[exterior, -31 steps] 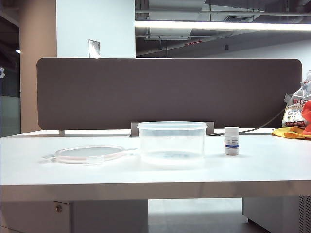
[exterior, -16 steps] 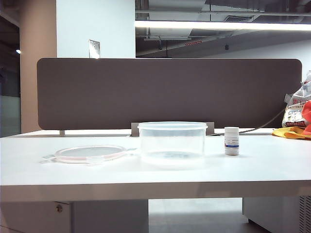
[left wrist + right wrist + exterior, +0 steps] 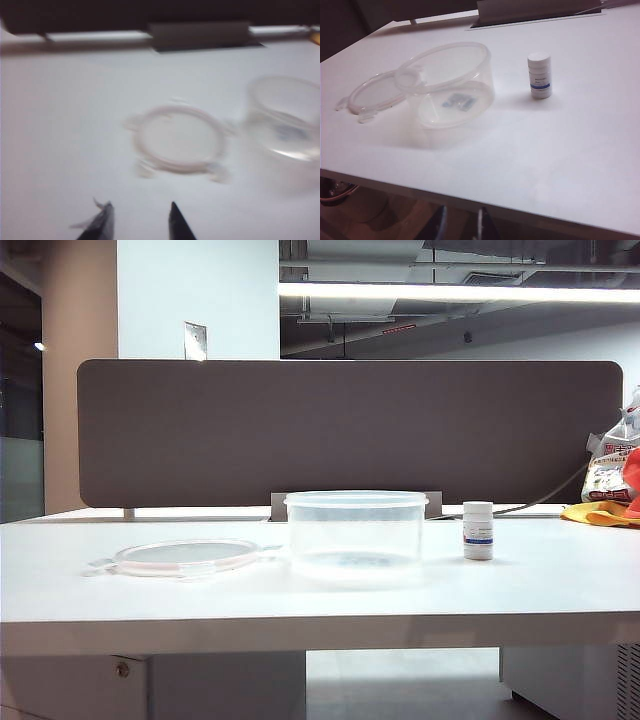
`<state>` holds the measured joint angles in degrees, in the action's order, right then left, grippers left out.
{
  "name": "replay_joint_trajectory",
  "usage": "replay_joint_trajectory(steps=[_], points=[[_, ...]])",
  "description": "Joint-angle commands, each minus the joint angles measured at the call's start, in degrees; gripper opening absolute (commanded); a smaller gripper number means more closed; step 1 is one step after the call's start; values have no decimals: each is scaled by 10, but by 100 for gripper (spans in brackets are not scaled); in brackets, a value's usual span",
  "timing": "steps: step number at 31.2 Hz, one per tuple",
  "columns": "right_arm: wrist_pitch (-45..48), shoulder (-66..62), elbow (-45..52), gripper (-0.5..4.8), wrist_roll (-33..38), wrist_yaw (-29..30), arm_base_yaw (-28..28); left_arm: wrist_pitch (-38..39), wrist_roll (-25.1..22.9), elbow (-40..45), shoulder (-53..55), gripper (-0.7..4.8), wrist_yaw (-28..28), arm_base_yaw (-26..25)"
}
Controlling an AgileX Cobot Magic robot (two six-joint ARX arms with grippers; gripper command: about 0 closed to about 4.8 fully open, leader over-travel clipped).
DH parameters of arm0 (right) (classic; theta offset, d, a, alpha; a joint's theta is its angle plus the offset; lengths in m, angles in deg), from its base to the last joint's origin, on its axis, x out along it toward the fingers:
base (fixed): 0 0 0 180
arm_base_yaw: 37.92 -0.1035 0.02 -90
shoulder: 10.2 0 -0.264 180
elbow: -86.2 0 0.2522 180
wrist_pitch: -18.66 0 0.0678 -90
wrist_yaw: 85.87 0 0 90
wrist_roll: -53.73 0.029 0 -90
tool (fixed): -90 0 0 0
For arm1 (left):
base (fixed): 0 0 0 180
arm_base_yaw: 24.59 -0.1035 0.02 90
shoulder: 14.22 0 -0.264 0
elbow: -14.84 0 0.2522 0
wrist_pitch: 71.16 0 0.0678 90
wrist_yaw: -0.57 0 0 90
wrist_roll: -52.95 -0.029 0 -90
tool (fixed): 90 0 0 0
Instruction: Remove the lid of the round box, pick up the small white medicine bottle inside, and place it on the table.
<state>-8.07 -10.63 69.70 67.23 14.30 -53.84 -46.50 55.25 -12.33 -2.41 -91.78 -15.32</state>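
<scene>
The round box [image 3: 355, 535], a clear open tub, stands mid-table. Its lid [image 3: 185, 556] lies flat on the table [image 3: 320, 605] to its left, pinkish rim showing. The small white medicine bottle [image 3: 478, 530] stands upright on the table to the right of the box. Neither gripper shows in the exterior view. In the left wrist view my left gripper [image 3: 141, 212] is open and empty, a short way back from the lid [image 3: 177, 145], with the box [image 3: 282, 125] beside it. My right gripper [image 3: 462, 217] hangs off the table's front edge, jaws slightly apart and empty, far from the bottle [image 3: 539, 76] and the box [image 3: 450, 85].
A dark brown divider panel [image 3: 350, 430] closes the back of the table. A printed bag and orange-yellow cloth [image 3: 612, 490] lie at the far right. A cable runs along the back behind the bottle.
</scene>
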Motion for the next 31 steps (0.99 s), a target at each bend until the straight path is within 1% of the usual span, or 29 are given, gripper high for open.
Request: replay_joint_trajectory(steps=[1, 6, 9, 13, 18, 21, 31], points=[[8, 0, -3, 84, 0, 0, -1, -36, -13, 32, -26, 143, -5, -54], [8, 0, -3, 85, 0, 0, -1, -56, 4, 91, -80, 143, -6, -112], [8, 0, -3, 84, 0, 0, -1, -57, 8, 114, -107, 143, -16, -127], [8, 0, -3, 84, 0, 0, -1, -70, 6, 130, -116, 143, -15, -129], [8, 0, -3, 85, 0, 0, -1, -69, -8, 130, -116, 143, -15, -129], [8, 0, -3, 84, 0, 0, -1, -67, 0, 130, -116, 143, -16, -128], [8, 0, -3, 84, 0, 0, -1, -67, 0, 130, -116, 143, -15, -129]])
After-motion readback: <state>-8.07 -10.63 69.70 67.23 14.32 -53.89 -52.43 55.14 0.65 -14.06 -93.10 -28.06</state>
